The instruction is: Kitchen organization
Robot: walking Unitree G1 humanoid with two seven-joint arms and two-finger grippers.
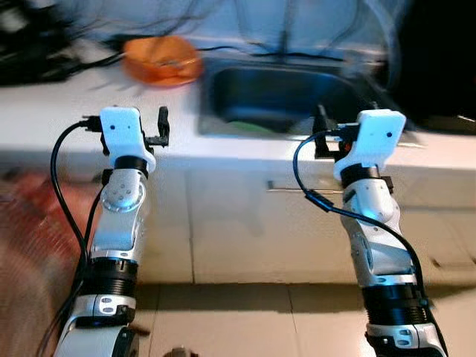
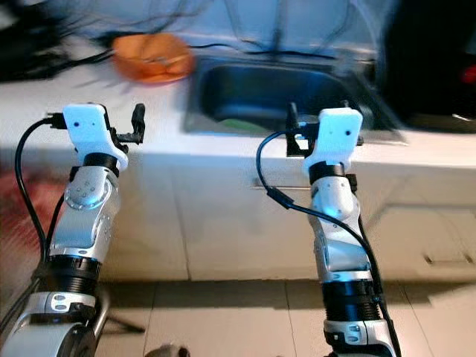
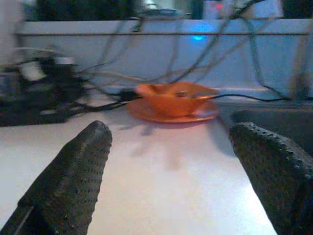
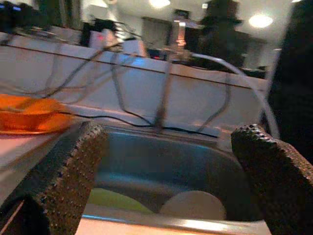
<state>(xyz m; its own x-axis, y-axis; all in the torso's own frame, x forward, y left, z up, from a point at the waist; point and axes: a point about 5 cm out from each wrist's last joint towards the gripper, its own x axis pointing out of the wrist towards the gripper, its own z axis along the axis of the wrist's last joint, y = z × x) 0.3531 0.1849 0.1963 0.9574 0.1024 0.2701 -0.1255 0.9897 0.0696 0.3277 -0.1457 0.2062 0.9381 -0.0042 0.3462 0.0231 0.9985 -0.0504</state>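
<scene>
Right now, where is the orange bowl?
The orange bowl sits on its orange plate at the back of the white countertop, on the robot's left, just left of the sink and ahead of the open left gripper.

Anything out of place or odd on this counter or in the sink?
Mostly the cables: a tangle of them trails across the back of the counter, around the orange dish and toward the sink. In the sink lie a yellow-green item and a pale round one. No spill or damage shows.
</scene>
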